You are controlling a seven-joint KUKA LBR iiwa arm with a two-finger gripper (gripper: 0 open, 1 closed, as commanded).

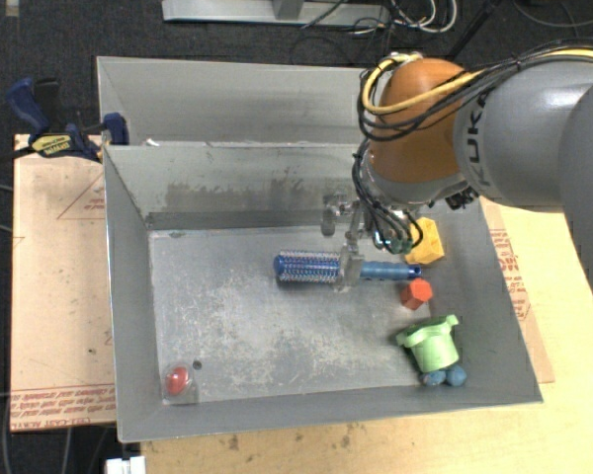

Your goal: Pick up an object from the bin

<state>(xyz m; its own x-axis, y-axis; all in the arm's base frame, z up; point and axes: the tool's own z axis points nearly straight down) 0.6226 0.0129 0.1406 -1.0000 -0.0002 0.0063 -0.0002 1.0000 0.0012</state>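
A blue hairbrush lies flat in the middle of the bin, its bristled head (307,268) pointing left and its smooth handle (385,272) pointing right. My gripper (342,245) hangs over the joint between head and handle. Its two metal fingers (353,261) stand apart, open, and nothing is between them. One fingertip overlaps the brush's neck; I cannot tell whether it touches. A yellow block (426,243) sits just right of the gripper, partly under the arm's cables. A small orange-red piece (415,292) lies below the handle's end.
A green cup-like toy (430,344) with a blue piece (446,375) beside it lies at the front right. A small red ball (178,380) rests in the front left corner. The arm and its orange cover hang over the back right of the bin.
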